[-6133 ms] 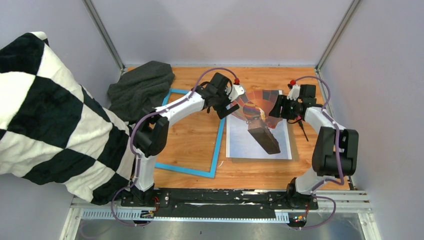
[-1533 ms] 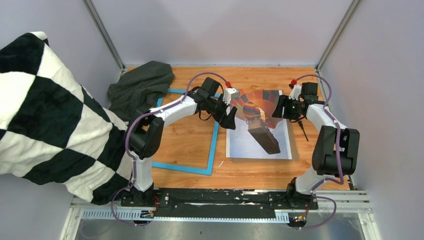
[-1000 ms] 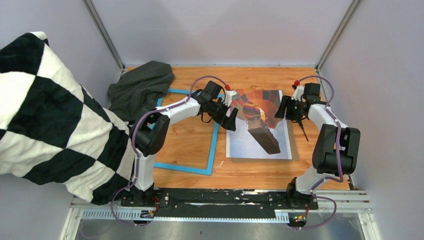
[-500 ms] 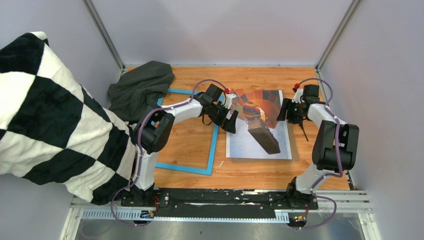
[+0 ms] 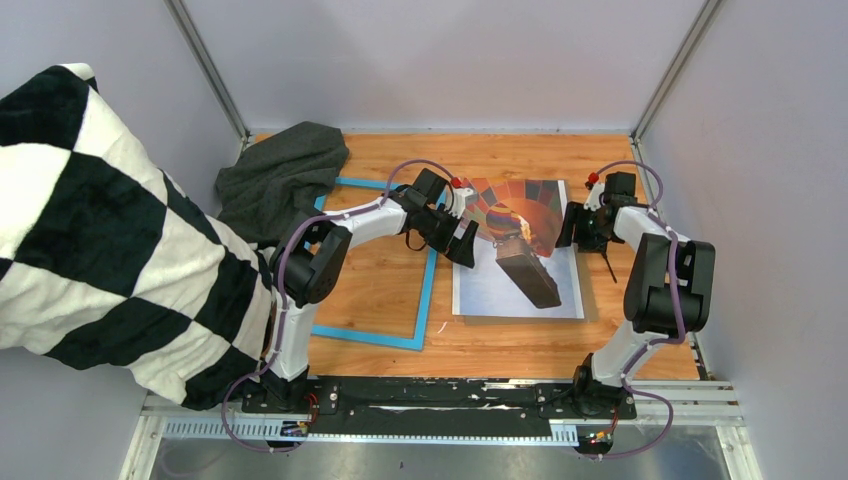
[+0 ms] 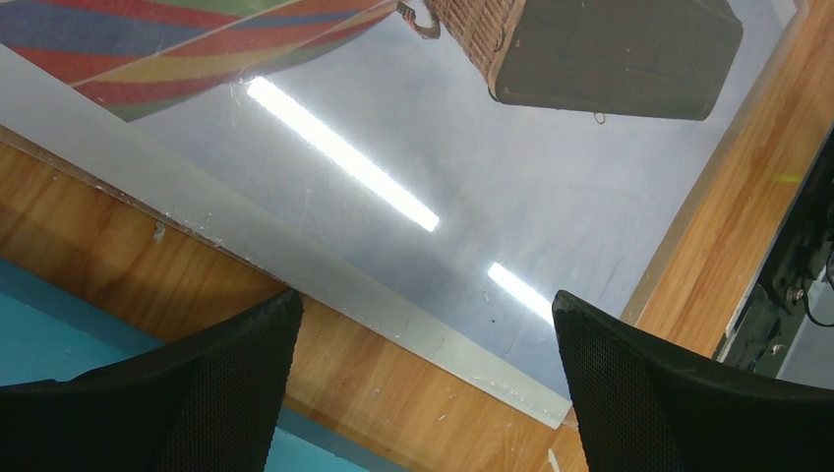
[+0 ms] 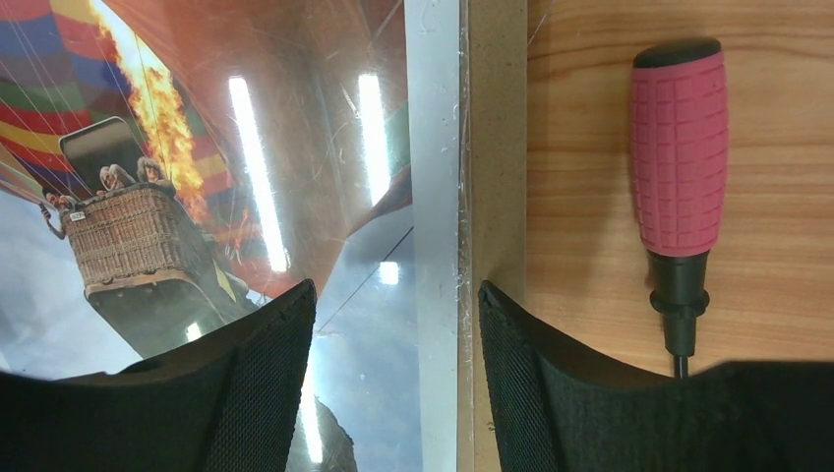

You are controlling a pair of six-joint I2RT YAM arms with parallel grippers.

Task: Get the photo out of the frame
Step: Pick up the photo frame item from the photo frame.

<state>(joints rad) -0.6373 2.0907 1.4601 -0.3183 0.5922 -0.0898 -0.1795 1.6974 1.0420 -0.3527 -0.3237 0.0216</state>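
Observation:
The photo point(image 5: 515, 262), a hot-air balloon print with a glossy face, lies flat on a brown backing board point(image 7: 495, 147) at centre right of the table. The blue frame point(image 5: 430, 290) lies empty to its left, apart from it. My left gripper point(image 5: 462, 243) hangs open just over the photo's left edge. In the left wrist view the gripper point(image 6: 425, 300) spans the photo's pale border point(image 6: 325, 265) and bare wood, with the frame point(image 6: 39, 334) at lower left. My right gripper point(image 5: 570, 225) is open, and its fingers point(image 7: 396, 287) straddle the right edge of the photo point(image 7: 295, 147) and board, holding nothing.
A screwdriver with a red handle point(image 7: 679, 157) lies on the table just right of the board, close to my right gripper. A dark grey cloth point(image 5: 285, 175) is heaped at the back left. A large black-and-white checked cushion point(image 5: 90, 230) fills the left side.
My left gripper has slid nearer along the photo's left edge and stayed open. The right gripper has edged toward the photo's right edge. The frame shifted slightly left earlier; the photo has stayed put.

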